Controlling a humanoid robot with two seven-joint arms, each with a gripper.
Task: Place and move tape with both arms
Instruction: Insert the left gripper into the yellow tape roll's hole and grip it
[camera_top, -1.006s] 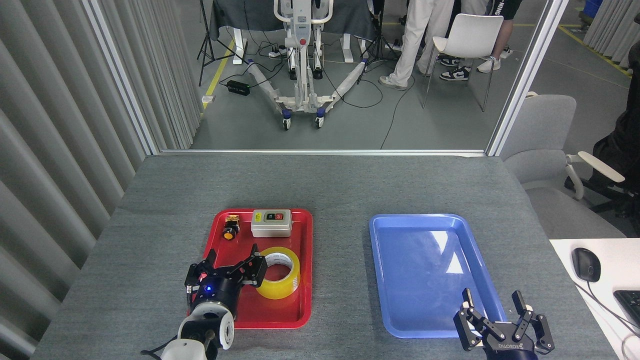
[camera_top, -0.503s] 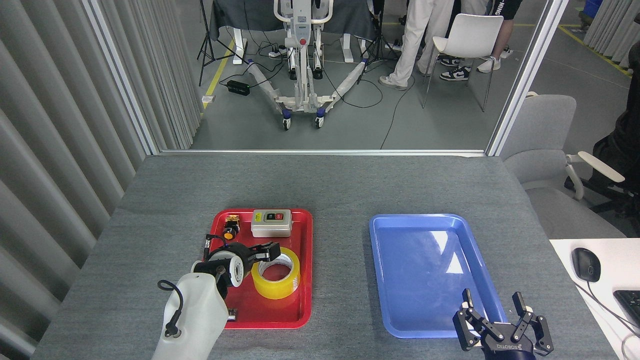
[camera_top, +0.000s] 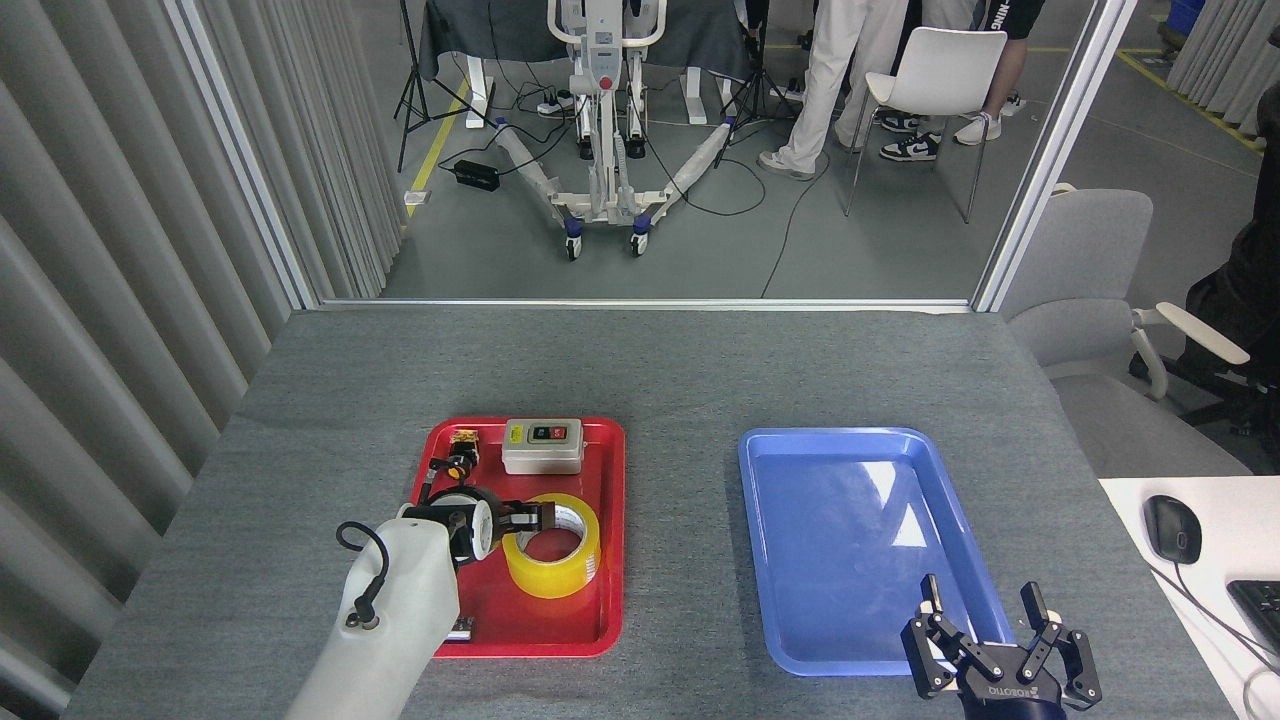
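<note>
Two trays lie side by side on the tabletop (camera_top: 640, 370): one tray (camera_top: 612, 520) on the left, an empty tray (camera_top: 850, 540) on the right, well apart. In the left tray, a switch box (camera_top: 542, 445) sits at the far edge, with a small push button (camera_top: 461, 462) to its left. The tape (camera_top: 552, 546) lies flat nearer the viewer, right of centre in that tray. The left arm enters from below, its pincer (camera_top: 525, 518) over the tape's left rim. The right pincer (camera_top: 985, 630) sits at the near right corner of the right tray. Right of the tabletop, a mouse (camera_top: 1171, 528) lies on a desk (camera_top: 1135, 500); chairs (camera_top: 1085, 270) stand behind.
</note>
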